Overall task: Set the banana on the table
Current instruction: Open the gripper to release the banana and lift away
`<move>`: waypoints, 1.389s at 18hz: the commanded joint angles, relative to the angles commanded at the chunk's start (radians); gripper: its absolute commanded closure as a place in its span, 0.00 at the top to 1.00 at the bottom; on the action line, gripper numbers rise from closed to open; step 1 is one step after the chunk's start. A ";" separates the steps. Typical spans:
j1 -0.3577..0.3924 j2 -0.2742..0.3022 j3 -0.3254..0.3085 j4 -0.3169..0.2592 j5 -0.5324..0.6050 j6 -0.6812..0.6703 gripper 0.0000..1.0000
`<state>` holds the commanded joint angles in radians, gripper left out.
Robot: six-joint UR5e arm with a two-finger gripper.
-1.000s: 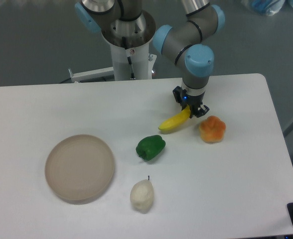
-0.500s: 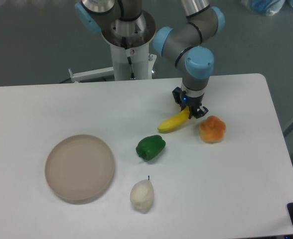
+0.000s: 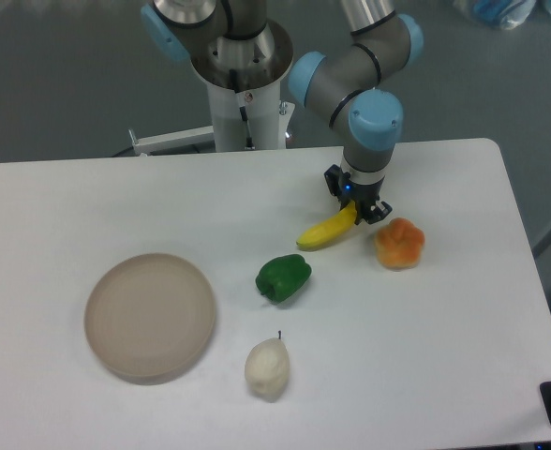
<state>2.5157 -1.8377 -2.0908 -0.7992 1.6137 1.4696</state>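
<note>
The yellow banana [image 3: 324,231] lies low over the white table [image 3: 88,197], right of centre, its far end between the fingers of my gripper [image 3: 354,211]. The gripper points straight down and is shut on that end. The banana's free end slants down-left toward the green pepper. Whether the banana touches the tabletop I cannot tell.
An orange-brown bread roll sits just right of the gripper. A green pepper [image 3: 283,278] lies left of and below the banana. A pale pear [image 3: 267,367] is near the front, and a round beige plate [image 3: 150,316] at the left. The arm's base [image 3: 241,84] stands behind the table.
The gripper has come down very slightly; otherwise the scene is the same.
</note>
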 joint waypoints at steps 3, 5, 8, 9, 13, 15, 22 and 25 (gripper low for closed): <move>0.000 -0.002 0.002 0.000 0.000 0.003 0.45; 0.000 -0.002 0.005 0.000 0.000 0.003 0.51; 0.002 0.000 0.012 0.000 0.000 0.009 0.60; 0.003 0.002 0.024 -0.002 0.000 0.009 0.68; 0.003 0.012 0.063 -0.005 -0.006 0.000 0.99; 0.002 0.017 0.084 -0.003 -0.006 -0.017 1.00; -0.020 0.015 0.210 -0.003 -0.006 -0.091 1.00; -0.029 -0.027 0.291 -0.002 -0.024 -0.092 1.00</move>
<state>2.4866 -1.8651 -1.7996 -0.8008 1.5893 1.3775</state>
